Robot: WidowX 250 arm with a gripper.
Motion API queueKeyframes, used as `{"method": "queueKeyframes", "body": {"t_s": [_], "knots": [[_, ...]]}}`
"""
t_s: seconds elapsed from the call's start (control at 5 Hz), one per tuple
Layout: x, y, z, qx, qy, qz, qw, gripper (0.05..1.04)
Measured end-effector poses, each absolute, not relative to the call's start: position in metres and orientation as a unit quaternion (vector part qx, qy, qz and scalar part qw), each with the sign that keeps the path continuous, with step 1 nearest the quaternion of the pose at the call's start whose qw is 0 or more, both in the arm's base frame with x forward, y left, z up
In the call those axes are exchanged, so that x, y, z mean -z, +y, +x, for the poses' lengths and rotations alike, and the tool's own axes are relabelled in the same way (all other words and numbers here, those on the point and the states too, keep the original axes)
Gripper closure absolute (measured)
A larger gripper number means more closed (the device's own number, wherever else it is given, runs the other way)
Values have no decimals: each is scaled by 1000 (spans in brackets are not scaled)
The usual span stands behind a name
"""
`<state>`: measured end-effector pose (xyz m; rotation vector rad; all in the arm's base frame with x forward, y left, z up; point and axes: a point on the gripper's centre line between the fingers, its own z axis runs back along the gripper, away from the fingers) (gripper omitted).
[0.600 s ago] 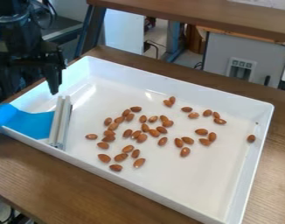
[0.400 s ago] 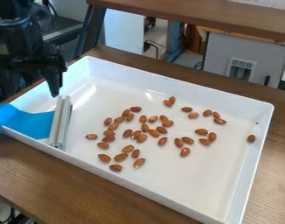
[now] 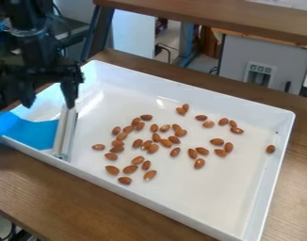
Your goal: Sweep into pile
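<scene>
1. Gripper (image 3: 48,100) is at the upper left, hanging over the left end of the white tray (image 3: 175,85). Jaws are wide apart, and nothing's in them that I can see.
2. One tip sits right at the upper end of the pale bars (image 3: 64,134) on the sweeper. Can't tell if they're touching. The sweeper's blue flap (image 3: 36,133) lies across the tray's left rim.
3. Almonds (image 3: 152,148) are all over the middle of the tray, some touching, some apart, so not really one pile. A lone almond (image 3: 270,149) is over by the right wall.
4. Stuff in the way: those bars are between the blue flap and the almonds, plus the tray has raised walls.
5. Tray's on a wooden bench (image 3: 74,200). Behind it there's another wooden tabletop (image 3: 225,19), with a grey panel (image 3: 238,59) below.
</scene>
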<state>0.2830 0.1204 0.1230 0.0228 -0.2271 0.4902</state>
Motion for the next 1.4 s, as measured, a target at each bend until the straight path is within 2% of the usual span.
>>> {"method": "queueKeyframes", "body": {"t_s": [0.2,0.6,1.0,1.2,1.4], "knots": [[-121,124,289,-232,-130,12,964,83],[-101,129,285,-256,-153,23,954,83],[-81,126,288,-272,-161,-3,949,83],[-75,126,288,-273,-161,-1,948,138],[-67,122,288,-271,-152,6,950,434]]}}
